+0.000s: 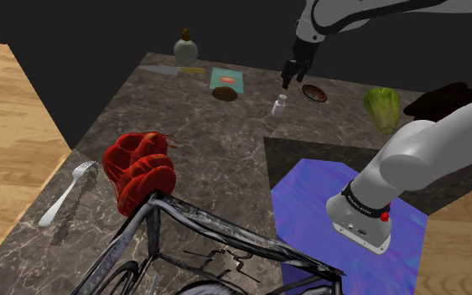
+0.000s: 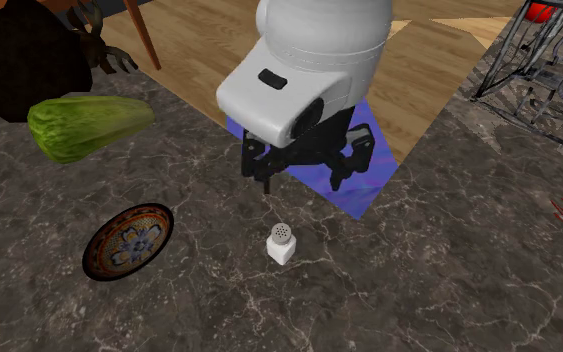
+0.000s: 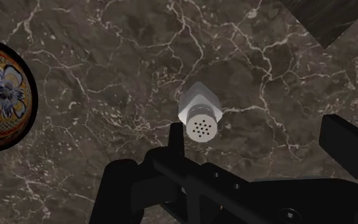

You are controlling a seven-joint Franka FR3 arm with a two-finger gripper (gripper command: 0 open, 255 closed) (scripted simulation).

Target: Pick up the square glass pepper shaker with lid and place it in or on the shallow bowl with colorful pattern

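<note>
- Pepper shaker [image 1: 279, 106], shoulder view: upright on the tabletop [image 1: 209, 142] toward its far edge, patterned bowl [image 1: 313, 93] near it, gripper [image 1: 292, 81] above the shaker.
- Second exterior view: fingers spread open, clear of the shaker, nothing held.
- Wrist view: shaker sits nearer one finger, off-centre.
- Likely light, rigid, slick, breakable; clamp flat side walls below the lid.

A pale shaker [image 2: 281, 243] with a perforated lid is seen upright on the dark marbled counter [image 2: 439, 290], with a patterned shallow bowl [image 2: 127, 241] set near it toward the view's left. The black gripper [image 2: 303, 186] is held over the counter, seemingly just behind the shaker, with its fingers spread apart and nothing clasped. A green leafy vegetable [image 2: 89, 125] is laid beyond the bowl.
</note>
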